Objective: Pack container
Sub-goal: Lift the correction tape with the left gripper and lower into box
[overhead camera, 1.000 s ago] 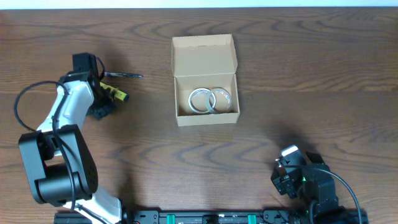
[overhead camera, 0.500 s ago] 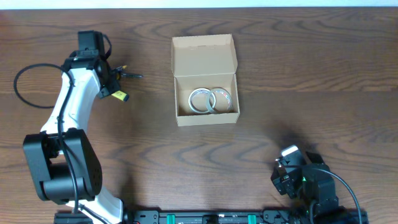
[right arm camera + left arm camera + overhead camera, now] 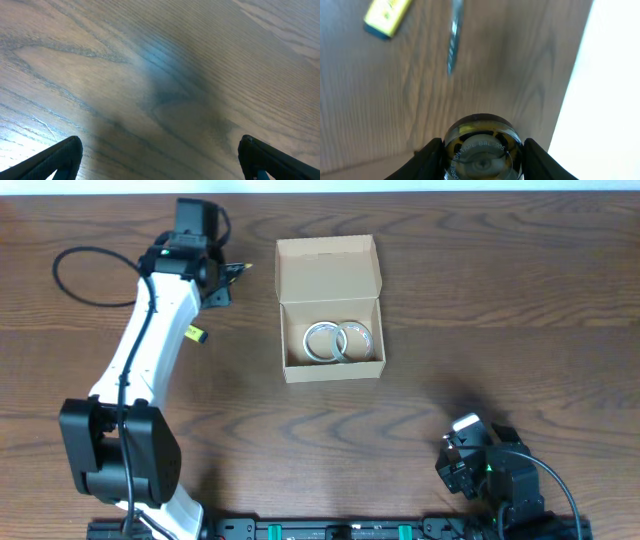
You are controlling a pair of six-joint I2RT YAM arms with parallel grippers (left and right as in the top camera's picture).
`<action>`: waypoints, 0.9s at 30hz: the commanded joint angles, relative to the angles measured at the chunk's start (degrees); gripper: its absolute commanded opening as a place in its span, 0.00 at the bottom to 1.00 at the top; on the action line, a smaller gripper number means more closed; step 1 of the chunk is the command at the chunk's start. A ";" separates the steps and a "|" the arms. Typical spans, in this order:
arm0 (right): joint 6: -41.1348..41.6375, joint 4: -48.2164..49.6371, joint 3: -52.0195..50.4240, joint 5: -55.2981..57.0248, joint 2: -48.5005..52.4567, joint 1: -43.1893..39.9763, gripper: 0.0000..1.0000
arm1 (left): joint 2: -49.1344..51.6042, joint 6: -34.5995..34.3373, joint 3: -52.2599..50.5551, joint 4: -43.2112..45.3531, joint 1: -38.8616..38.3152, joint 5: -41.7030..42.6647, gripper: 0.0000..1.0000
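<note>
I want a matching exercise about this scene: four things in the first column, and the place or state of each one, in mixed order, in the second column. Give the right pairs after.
Things:
1. container
2. yellow item
3. tape roll
4. right gripper

Places or states:
A. jaws wide apart above bare wood
B. lid open, two silvery rings inside
C. held between the jaws of the left gripper
D. lying on the table, left of the container

Pairs: 1-B; 2-D; 3-C; 4-A
</note>
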 commanded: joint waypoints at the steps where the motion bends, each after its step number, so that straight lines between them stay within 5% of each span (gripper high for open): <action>1: -0.66 -0.22 -0.24 0.33 -0.35 -0.50 0.99 | -1.14 4.61 3.19 -0.83 -2.73 -1.20 0.29; 27: -0.66 -0.22 -0.24 0.33 -0.33 -0.50 0.99 | 7.08 8.55 5.97 -7.28 -23.63 5.25 0.31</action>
